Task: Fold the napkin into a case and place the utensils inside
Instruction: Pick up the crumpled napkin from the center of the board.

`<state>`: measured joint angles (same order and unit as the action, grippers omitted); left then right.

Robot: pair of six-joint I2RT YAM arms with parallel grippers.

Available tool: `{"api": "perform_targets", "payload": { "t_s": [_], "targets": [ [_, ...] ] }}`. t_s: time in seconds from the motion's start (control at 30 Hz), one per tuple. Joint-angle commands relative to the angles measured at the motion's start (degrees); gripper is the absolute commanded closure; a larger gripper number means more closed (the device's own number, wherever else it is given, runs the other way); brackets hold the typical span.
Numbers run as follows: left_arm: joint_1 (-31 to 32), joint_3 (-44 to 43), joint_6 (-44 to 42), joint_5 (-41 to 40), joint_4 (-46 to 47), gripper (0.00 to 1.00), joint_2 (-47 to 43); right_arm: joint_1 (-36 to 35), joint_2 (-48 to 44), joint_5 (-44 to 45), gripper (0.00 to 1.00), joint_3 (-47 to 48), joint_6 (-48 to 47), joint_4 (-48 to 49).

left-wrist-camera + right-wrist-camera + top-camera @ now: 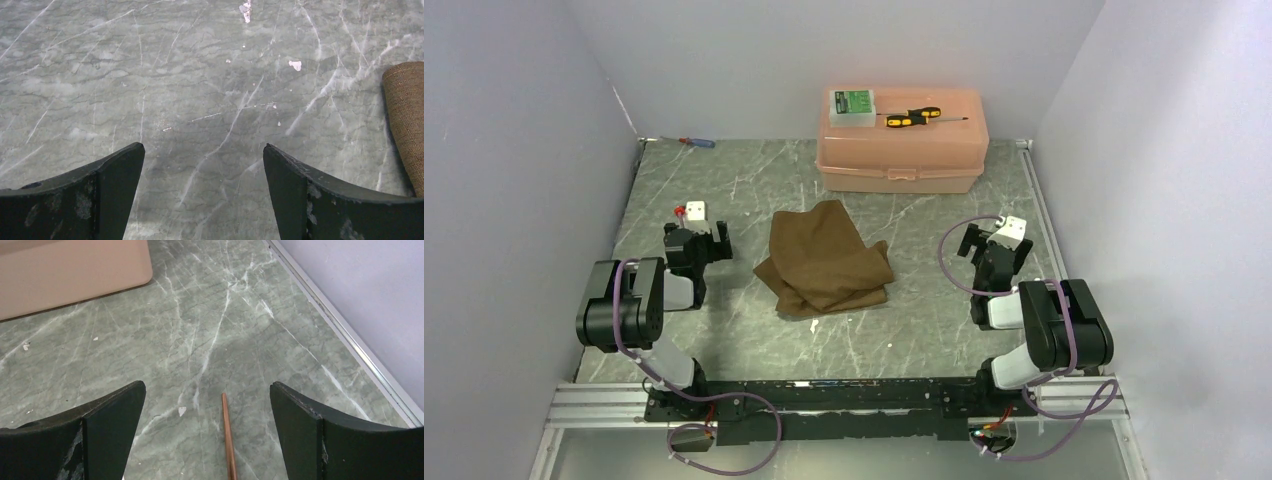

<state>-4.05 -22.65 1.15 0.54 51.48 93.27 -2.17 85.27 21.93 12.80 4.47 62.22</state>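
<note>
The napkin (405, 120) is cut by the left wrist view's right edge; a thin rod (228, 440), perhaps copper, by the right wrist view's bottom.

The tabletop (744, 190) is grey-green with a marble pattern and white veins. Near its middle lies the napkin (826, 260), dark brown, rumpled and loosely folded over itself. The pink plastic box (902, 150) sits at the far edge, apart from the cloth. A blue-and-red screwdriver (696, 142) lies in the far left corner. A thin copper-coloured rod (229, 440) rests on the right side.
</note>
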Motion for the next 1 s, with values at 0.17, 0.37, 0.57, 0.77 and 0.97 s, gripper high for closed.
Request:
{"api": "perform_targets", "payload": {
  "t_s": [0.17, 0.37, 0.57, 0.77, 0.97],
  "targets": [
    [-0.3, -1.0, 0.8, -0.4, 1.0, 0.06, 0.2, 0.2, -0.4, -0.6, 0.0, 0.8, -0.3, 3.4],
    [-0.4, -2.6, -0.1, 1.2, -3.0, 0.06, -1.4, 0.2, -0.5, -0.5, 0.0, 1.1, -0.2, 2.7],
    [-0.3, -23.3, -3.1, 10.2, -41.9, 0.06, -3.2, -4.8, -8.3, 6.2, 0.0, 12.7, -3.0, -21.2],
    [-0.2, -34.6, -3.0, 19.1, -61.2, 0.06, -2.2, -4.2, -18.6, -0.4, 0.0, 24.6, 24.6, -46.3],
    [7.3, -42.2, -4.5, 22.5, -70.9, 0.06, -1.9, -5.6, -19.1, -19.4, 0.0, 29.7, 29.1, -57.3]
  ]
}}
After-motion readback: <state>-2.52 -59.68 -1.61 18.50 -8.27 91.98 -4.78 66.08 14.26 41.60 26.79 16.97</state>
